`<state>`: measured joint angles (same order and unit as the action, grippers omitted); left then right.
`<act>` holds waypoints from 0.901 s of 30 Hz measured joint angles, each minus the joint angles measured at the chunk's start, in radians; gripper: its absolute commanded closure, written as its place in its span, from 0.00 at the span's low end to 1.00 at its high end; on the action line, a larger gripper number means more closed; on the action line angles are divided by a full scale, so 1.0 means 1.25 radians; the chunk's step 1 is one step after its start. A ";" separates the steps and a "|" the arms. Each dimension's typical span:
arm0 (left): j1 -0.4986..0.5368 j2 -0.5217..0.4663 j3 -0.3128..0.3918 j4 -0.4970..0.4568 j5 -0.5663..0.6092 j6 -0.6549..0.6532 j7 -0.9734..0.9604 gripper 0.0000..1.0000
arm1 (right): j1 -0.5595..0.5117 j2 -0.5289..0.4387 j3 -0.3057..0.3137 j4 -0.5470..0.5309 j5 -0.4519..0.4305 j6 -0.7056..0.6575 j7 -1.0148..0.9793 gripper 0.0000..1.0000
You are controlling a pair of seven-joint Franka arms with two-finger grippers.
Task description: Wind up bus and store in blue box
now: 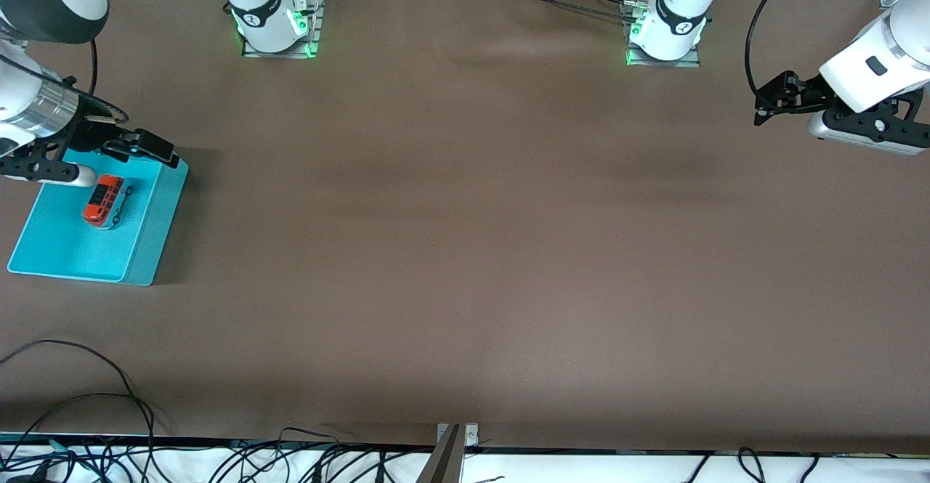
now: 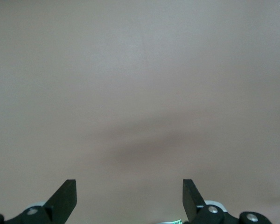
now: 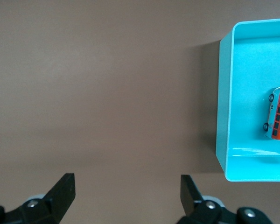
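Orange bus (image 1: pixel 105 200) lying inside box (image 1: pixel 156 229), right gripper (image 3: pixel 127 193) open, empty, above its table-edge corner; left gripper (image 2: pixel 129 198) open, idle.

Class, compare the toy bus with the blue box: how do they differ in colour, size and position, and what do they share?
Colour: the bus is orange-red with a pale lower body; the blue box is plain turquoise.
Size: the bus is small; the blue box is several times longer.
Position: the bus lies inside the blue box, on its floor; the blue box sits on the table at the right arm's end.
Shared: neither is held by a gripper.
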<state>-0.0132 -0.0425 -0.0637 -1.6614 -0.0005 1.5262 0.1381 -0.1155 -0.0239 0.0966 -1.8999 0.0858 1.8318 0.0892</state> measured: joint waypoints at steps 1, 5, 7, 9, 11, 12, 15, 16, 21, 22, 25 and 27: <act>0.000 0.000 0.000 0.000 0.000 0.000 0.000 0.00 | 0.002 0.000 0.000 0.000 -0.004 0.000 0.000 0.00; 0.000 0.000 0.000 0.000 0.000 0.000 0.000 0.00 | 0.006 -0.001 0.000 0.000 -0.025 0.000 0.001 0.00; 0.000 0.000 0.000 0.000 0.000 0.000 0.000 0.00 | 0.006 -0.001 0.000 0.000 -0.029 0.000 0.001 0.00; 0.000 0.000 0.000 0.000 0.000 0.000 0.000 0.00 | 0.006 -0.002 0.000 0.001 -0.031 0.000 0.001 0.00; 0.000 0.000 0.000 0.000 0.000 0.000 0.000 0.00 | 0.006 -0.002 0.000 0.002 -0.032 0.000 0.001 0.00; 0.000 0.000 0.000 0.000 0.000 0.000 0.000 0.00 | 0.006 -0.003 0.000 0.003 -0.032 0.000 0.001 0.00; 0.000 0.000 0.000 0.000 0.000 0.000 0.000 0.00 | 0.006 -0.004 -0.002 0.003 -0.033 0.000 0.001 0.00; 0.000 0.000 0.000 0.000 0.000 0.000 0.000 0.00 | 0.006 -0.005 -0.002 0.003 -0.033 0.000 0.001 0.00; 0.000 0.000 0.000 0.000 0.000 0.000 0.000 0.00 | 0.006 -0.007 -0.004 0.003 -0.034 -0.002 0.000 0.00; 0.000 0.000 0.000 0.000 0.000 0.000 0.000 0.00 | 0.006 -0.008 -0.004 0.003 -0.034 -0.004 0.000 0.00; 0.000 0.000 0.000 0.000 0.000 0.000 0.000 0.00 | 0.006 -0.008 -0.004 0.004 -0.034 -0.006 -0.005 0.00; 0.000 0.000 0.000 0.000 0.000 0.000 0.000 0.00 | 0.006 -0.009 -0.004 0.007 -0.035 -0.007 -0.022 0.00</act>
<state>-0.0132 -0.0425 -0.0637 -1.6614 -0.0005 1.5262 0.1381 -0.1077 -0.0346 0.0917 -1.8910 0.0423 1.8225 0.0620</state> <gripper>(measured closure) 0.000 0.000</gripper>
